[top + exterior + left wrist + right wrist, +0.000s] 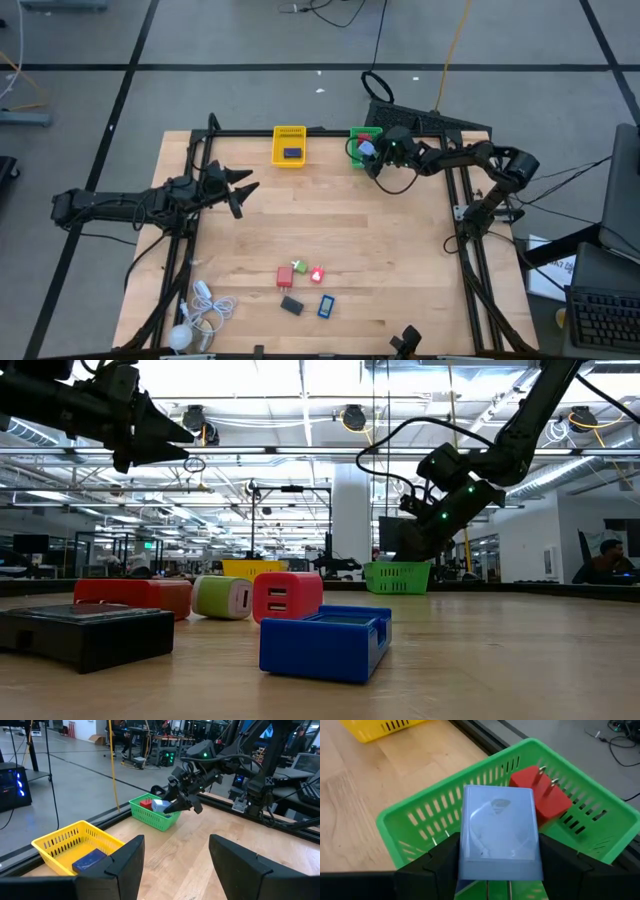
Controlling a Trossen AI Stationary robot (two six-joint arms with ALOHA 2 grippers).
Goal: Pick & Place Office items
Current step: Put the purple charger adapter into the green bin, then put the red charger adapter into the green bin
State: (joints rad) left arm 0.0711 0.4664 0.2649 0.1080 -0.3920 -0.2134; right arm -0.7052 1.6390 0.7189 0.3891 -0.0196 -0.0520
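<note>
My right gripper (500,870) is shut on a pale blue block (500,832) and hovers over the green basket (420,805) at the table's far edge. A red plug piece (540,795) lies inside that basket. The yellow basket (289,146) to its left holds a dark blue piece (90,860). Several small office items lie on the table near its front edge: red (285,276), green (299,267), black (291,305) and blue (325,305). My left gripper (175,865) waits open above the table's left side. My right gripper pinches the pale blue block between its two fingers, one on each of two opposite sides (466,857), at the end nearest the wrist. The fingers (437,860) come slanting down from the table's right. The block is lifted clear above the green basket's inside, sticking out ahead of the fingers.
A white coiled cable with a round ball (200,312) lies at the near left corner. A black frame rail (250,132) runs along the table's far edge behind both baskets. Bare wood lies between the baskets and the loose items.
</note>
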